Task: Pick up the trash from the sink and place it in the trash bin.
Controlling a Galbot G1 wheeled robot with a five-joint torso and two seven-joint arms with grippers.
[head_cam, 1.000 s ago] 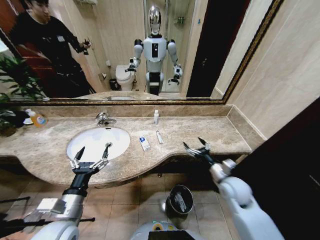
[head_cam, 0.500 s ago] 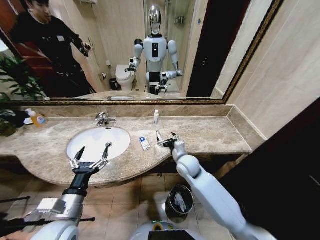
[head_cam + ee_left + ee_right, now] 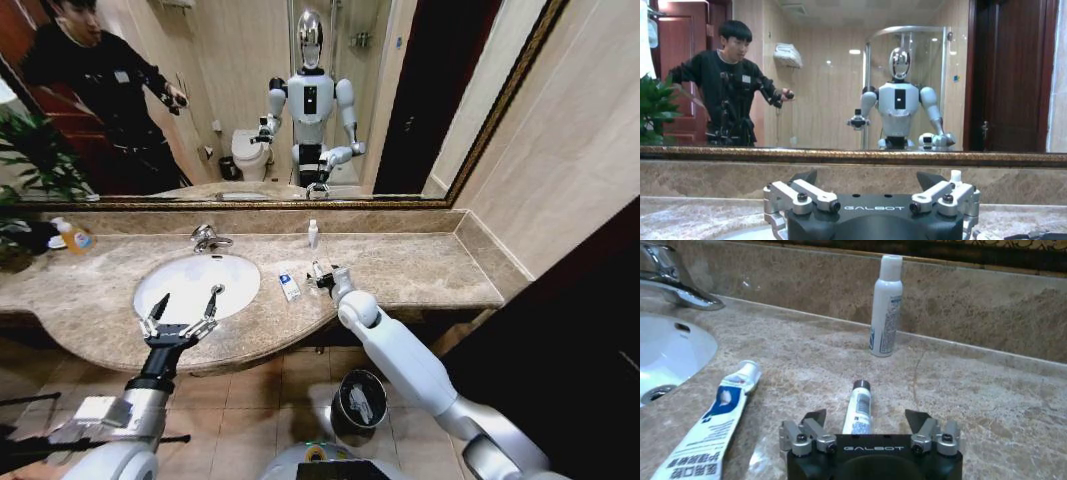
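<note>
The right tool point(image 3: 863, 432) sits low over the tabletop point(image 3: 420, 262) with its fingers spread, one on each side of the slim tube point(image 3: 858, 407). It holds nothing: the tube lies flat on the marble between the fingertips, and from the wrist view I cannot be sure whether either finger touches it. The tool appears lined up along the tube's length, so closing would likely pinch it across its narrow width. In the head view the same tool point(image 3: 322, 279) is at the end of the outstretched right arm, just right of the sink point(image 3: 196, 285).

Just beside the tube lies the blue-marked toothpaste tube, flat, its near end by the basin rim; the head view shows it point(image 3: 289, 287) between the basin and the tube. The tiny bottle point(image 3: 885, 306) stands upright against the backsplash, apart from both. These pieces rest on the vanity top rather than in the bowl, so the reach goes past the basin.

The left tool point(image 3: 181, 314) hangs idle over the front edge of the sink, fingers apart and empty.

The trash bin point(image 3: 360, 398) stands on the floor below the tabletop's front edge, near the right arm, a short swing down from the tube.
</note>
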